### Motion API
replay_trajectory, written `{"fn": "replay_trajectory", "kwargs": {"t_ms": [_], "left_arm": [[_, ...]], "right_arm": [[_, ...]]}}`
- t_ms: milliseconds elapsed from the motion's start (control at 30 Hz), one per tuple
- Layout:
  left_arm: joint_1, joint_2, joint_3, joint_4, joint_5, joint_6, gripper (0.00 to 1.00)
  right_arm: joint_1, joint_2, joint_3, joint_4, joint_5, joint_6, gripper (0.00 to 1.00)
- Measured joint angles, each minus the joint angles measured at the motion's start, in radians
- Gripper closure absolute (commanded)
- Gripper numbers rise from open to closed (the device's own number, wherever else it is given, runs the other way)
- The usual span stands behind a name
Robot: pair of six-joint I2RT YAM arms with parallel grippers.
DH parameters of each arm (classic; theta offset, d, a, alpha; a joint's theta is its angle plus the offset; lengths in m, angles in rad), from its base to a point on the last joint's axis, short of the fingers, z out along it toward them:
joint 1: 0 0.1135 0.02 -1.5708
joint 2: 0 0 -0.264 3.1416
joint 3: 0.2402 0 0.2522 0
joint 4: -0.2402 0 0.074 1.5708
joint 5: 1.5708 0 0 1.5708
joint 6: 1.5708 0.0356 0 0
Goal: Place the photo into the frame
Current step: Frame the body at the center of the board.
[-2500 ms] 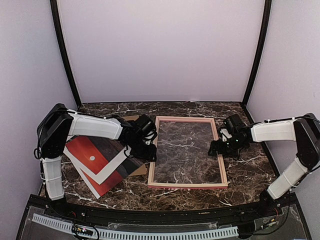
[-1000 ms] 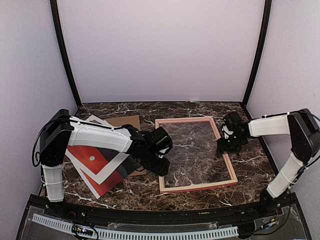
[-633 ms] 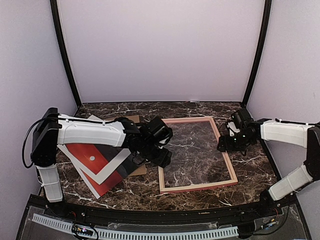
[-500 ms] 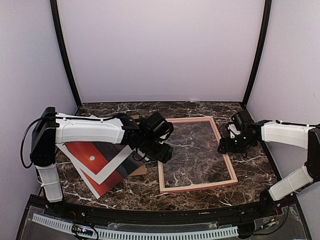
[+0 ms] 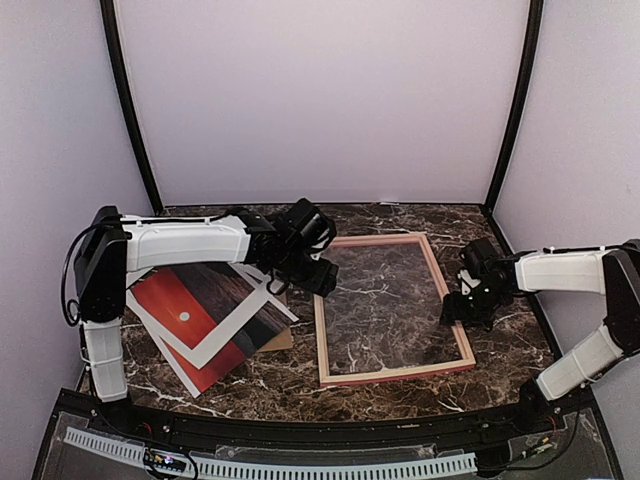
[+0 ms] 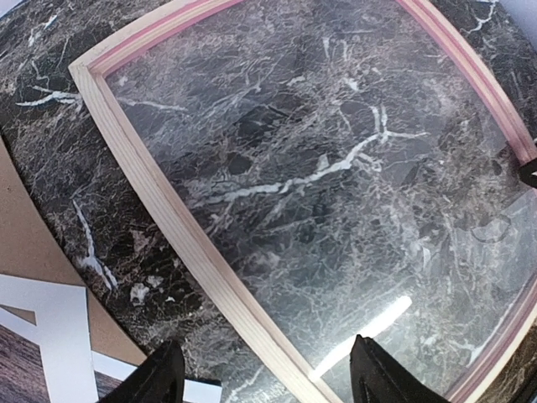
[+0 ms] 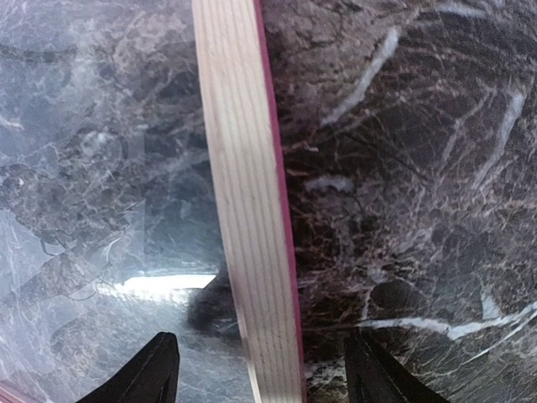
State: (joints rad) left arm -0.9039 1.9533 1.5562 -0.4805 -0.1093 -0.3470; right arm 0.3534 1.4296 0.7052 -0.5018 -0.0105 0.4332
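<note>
Top external: photo (image 5: 195, 320) beside frame (image 5: 380, 240)

One photo (image 5: 170, 300), one frame (image 5: 397, 372), one cardboard board (image 6: 21, 227).

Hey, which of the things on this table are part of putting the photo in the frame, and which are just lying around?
For the job:
sunset photo
pink wooden frame

Just lying about:
brown cardboard board, partly covered by the photo
</note>
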Motion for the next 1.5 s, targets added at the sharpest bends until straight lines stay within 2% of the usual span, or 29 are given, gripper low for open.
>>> {"fn": "replay_trajectory", "kwargs": {"t_ms": [367,667,867,1267,1500], "left_arm": [[0.009,0.154,0.084,-0.038,-0.067,0.045,0.31],[0.01,0.215,0.111,-0.055,-0.126,0.077,0.31],[0.01,0.241,0.116,-0.071,-0.138,0.09,0.31],[0.009,0.247,0.168,-0.131,-0.158,0.097,0.29],[0.01,0.209,0.172,-0.13,-0.15,0.097,0.28]], "right_arm": [[0.019,-0.016,-0.033,0.04,0.036,0.065,0.33],[0.047,-0.041,-0.05,0.034,0.098,0.091,0.26],[0.054,-0.128,-0.051,0.011,0.105,0.106,0.26],[0.092,-0.141,-0.092,-0.023,0.115,0.187,0.29],[0.098,-0.106,-0.102,0.0,0.121,0.188,0.4]]}}
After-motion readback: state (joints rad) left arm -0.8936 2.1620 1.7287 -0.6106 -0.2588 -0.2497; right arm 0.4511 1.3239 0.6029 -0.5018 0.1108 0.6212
